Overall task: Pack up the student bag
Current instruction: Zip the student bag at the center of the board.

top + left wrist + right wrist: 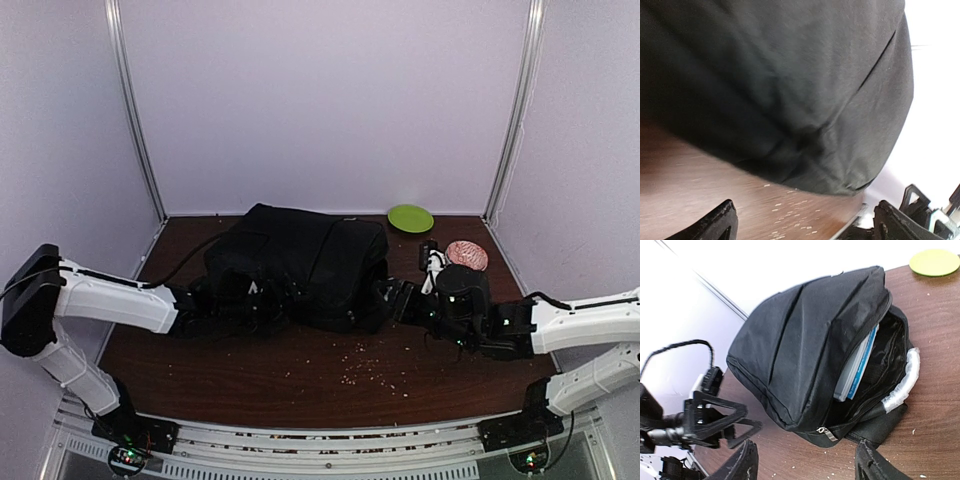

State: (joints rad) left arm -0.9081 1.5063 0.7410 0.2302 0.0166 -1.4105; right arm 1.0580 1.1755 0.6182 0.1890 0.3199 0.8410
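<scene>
A dark brown wood-grain table [300, 385] fills the floor of a small booth, its top scattered with pale specks [375, 372] near the middle front, and a ribbed silver metal rail [320, 445] runs along its near edge. Plain pale lavender-white panels close it in: a back wall [320, 100] and two side walls [55, 130] that angle outward toward the camera, joined at the back corners by slim aluminium posts [135, 110]. The light is bright and even, with only soft shadows, and in the wrist views the wall washes out to near white.
</scene>
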